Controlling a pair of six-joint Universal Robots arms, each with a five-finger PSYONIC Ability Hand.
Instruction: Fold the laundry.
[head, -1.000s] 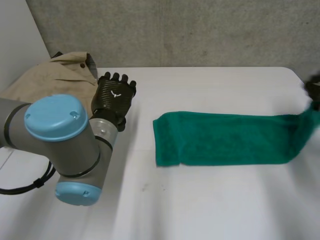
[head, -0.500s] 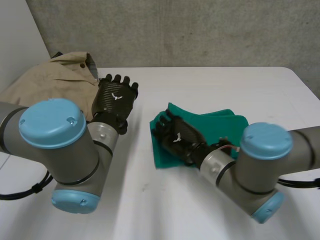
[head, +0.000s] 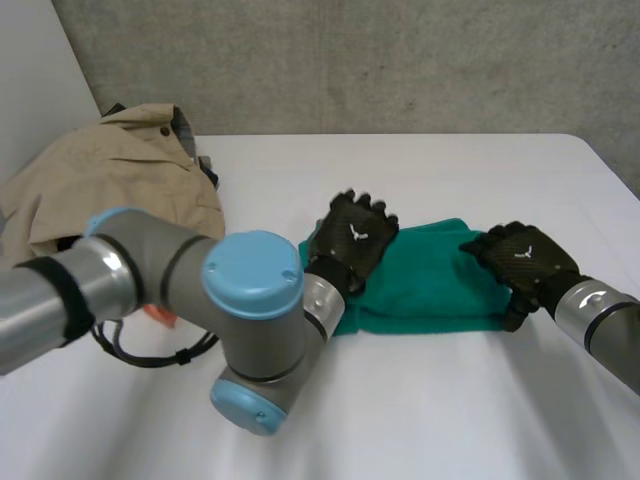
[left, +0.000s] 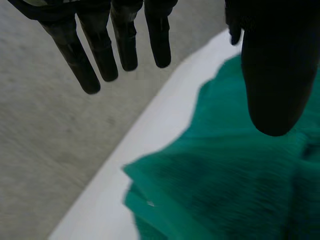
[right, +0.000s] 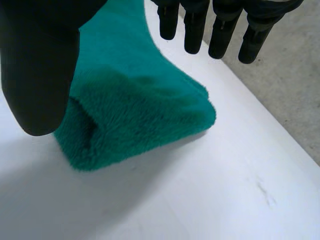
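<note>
1. The green towel (head: 430, 285) is lying folded into a short, thick pad on the white table (head: 450, 400), a little right of the middle, with one hand at each of its ends.
2. The left hand (head: 355, 232) is hanging palm down over the towel's left end, its back turned up and its fingertips pointing toward the far side of the table.
3. Its arm is coming in low from the left and bending sharply at an elbow (head: 253, 275) with a light-blue cap, near the front of the table.
4. In the left wrist view, its fingers (left: 125, 45) are reaching out straight and its thumb (left: 275, 85) is standing well apart. They are grasping nothing (the cloth is lying loose beneath the palm).
5. The right hand (head: 522, 258) is hovering palm down at the towel's right end, and its forearm is slanting in from the front right.
6. In the right wrist view, that hand's fingers are also stretching out straight and its thumb is held wide. They are gripping nothing, and the rounded folded end of the towel is sitting under the palm.
7. I cannot tell whether either palm is touching the cloth.
8. A beige jacket (head: 120, 170) is lying crumpled at the table's far left, well apart from the towel.
</note>
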